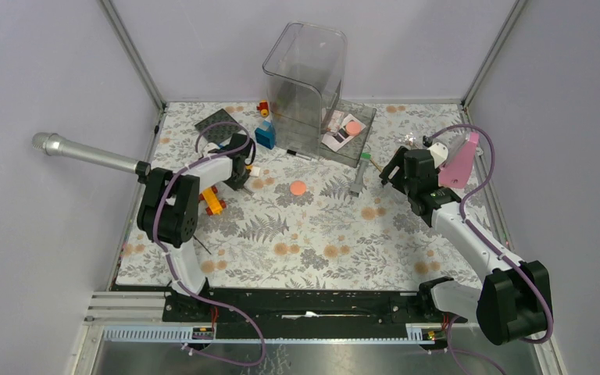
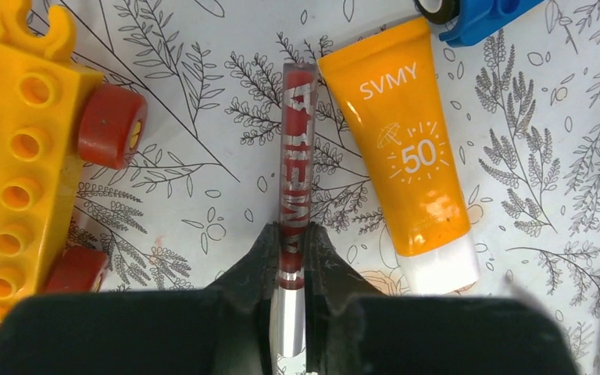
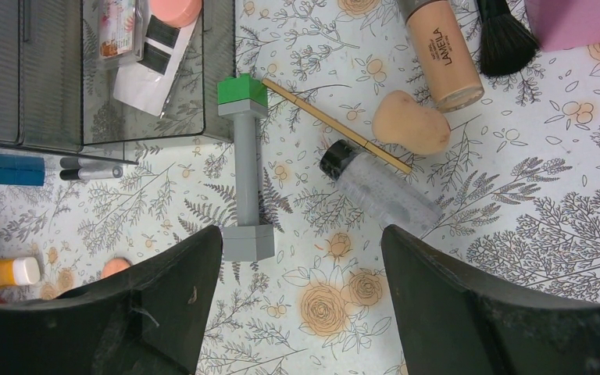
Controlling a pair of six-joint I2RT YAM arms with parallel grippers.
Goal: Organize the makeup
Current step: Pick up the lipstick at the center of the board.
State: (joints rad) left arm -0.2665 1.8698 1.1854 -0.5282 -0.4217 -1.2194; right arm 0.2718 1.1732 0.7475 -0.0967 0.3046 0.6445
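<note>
Lip gloss tube (image 2: 295,156), lying on the tabletop (image 2: 203,203) beside a sunscreen tube (image 2: 410,156), is pinched near its silver cap by the left pincer (image 2: 289,258) and judged light, rigid, slippery; the right pincer (image 3: 301,258) is spread.

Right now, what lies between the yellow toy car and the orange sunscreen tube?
A red lip-gloss tube, pinched by the left tool; the left wrist view shows it.

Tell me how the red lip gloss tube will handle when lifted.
The red lip gloss tube looks rigid and slim, so it probably stays straight. Its glossy, seemingly round body may swivel, since the left hand pinches it near one end. Released, it would likely roll.
</note>
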